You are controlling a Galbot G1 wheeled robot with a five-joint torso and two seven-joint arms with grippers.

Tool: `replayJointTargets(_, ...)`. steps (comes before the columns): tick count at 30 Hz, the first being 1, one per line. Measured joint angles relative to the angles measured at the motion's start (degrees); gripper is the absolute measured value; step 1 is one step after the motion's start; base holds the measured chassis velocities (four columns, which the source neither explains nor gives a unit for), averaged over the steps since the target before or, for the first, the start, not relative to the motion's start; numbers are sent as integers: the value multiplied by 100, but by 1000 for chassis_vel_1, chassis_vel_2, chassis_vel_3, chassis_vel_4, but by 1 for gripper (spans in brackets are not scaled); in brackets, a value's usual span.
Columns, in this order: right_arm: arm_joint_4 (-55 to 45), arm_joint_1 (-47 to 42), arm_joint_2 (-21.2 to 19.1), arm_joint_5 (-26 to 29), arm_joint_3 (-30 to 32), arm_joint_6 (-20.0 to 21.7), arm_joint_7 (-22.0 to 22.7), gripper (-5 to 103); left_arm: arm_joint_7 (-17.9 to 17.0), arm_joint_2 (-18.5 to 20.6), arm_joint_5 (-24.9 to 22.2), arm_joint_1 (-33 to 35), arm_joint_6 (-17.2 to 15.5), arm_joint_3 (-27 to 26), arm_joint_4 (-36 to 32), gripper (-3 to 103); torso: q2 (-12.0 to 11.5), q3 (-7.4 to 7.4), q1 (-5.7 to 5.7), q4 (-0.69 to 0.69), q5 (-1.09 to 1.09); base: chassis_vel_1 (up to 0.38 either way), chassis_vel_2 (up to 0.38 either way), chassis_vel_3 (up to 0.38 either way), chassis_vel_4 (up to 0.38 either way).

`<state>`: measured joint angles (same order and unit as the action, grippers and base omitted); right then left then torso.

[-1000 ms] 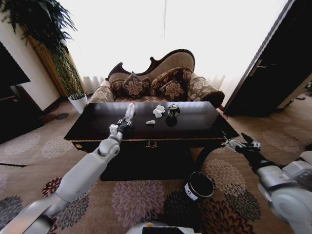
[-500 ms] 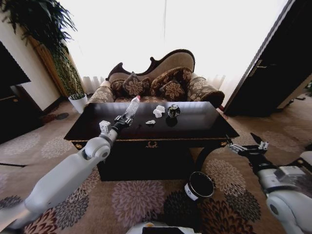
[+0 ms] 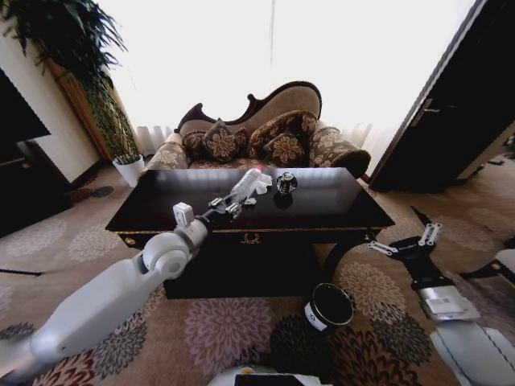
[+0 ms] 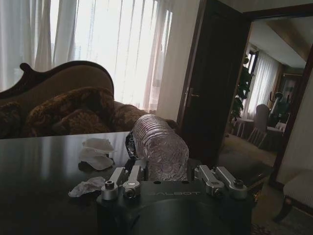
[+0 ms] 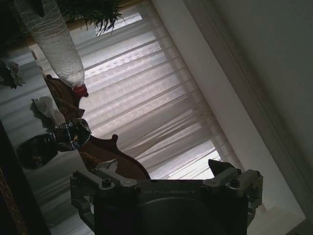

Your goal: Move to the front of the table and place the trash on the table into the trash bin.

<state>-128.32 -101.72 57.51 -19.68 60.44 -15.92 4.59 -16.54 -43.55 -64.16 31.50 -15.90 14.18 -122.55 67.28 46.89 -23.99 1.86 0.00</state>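
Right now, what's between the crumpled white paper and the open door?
In the left wrist view, the clear plastic bottle held by the left end effector lies between the white paper wad and the doorway.

**A furnished lounge, hotel-like in style**

An ornate chaise sofa with a carved dark frame and patterned cushions stands behind the far edge of a glossy dark wood table with a gold ornament on its apron. Floral-medallion carpet covers the floor. Sheer curtains glow across a wide window, a tall potted plant fills the corner, and a dark panelled door stands to the right.
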Motion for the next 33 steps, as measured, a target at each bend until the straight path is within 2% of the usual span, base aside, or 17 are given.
replayJointTargets(1, 75, 54, -41, -281, -1, -157, 56, 100, 6, -77, -54, -124, -14, 162, 0, 39, 0, 0, 0, 0, 0, 0, 0, 0, 0)
replayJointTargets(2, 75, 54, -41, -281, -1, -157, 56, 100, 6, -77, -54, -124, -14, 162, 0, 39, 0, 0, 0, 0, 0, 0, 0, 0, 0)
replayJointTargets(5, 267, 164, -104, -1020, 20, -580, 207, 100, -18, -327, -373, -538, -66, 576, -28, 39, 0, 1, -1, 1, 1, 0, 0, 0, 0)
replayJointTargets(6, 267, 164, -104, -1020, 20, -580, 207, 100, -18, -327, -373, -538, -66, 576, -28, 39, 0, 1, -1, 1, 1, 0, 0, 0, 0)
replayJointTargets(9, 470, 230, -120, -1586, 82, -955, 376, 100, -113, -636, -753, -942, -104, 910, -134, 39, -1, 1, -1, 1, 2, 0, 0, 0, 0)
replayJointTargets(13, 646, 300, -146, -1880, 144, -1180, 477, 100, -207, -841, -1078, -1153, -122, 1121, -284, 39, -1, 0, -1, 1, 1, 0, 0, 0, 0)
replayJointTargets(15, 696, 324, -156, -1941, 148, -1210, 497, 100, -249, -899, -1203, -1190, -122, 1182, -334, 39, -1, 0, -1, 1, 1, 0, 0, 0, 0)
replayJointTargets(18, 1012, 464, -217, -2108, 100, -1279, 537, 100, -408, -1140, -1715, -1191, -112, 1296, -475, 39, -1, 0, -1, 1, 0, 0, 0, 0, 0)
replayJointTargets(20, 1179, 538, -264, -2191, 42, -1318, 549, 100, -440, -1243, -1796, -1176, -104, 1336, -482, 39, -1, 0, 0, 1, 1, 0, 0, 0, 0)
replayJointTargets(27, 1466, 736, -398, -2263, -59, -1322, 590, 100, -548, -1532, -1959, -1134, -45, 1513, -419, 39, -1, 1, -1, 0, 1, 0, 0, 0, 0)
replayJointTargets(33, 1300, 696, -378, -2204, -58, -1261, 600, 100, -567, -1625, -1865, -975, 2, 1596, -341, 39, -1, 1, -1, 0, 0, 0, 0, 0, 0)
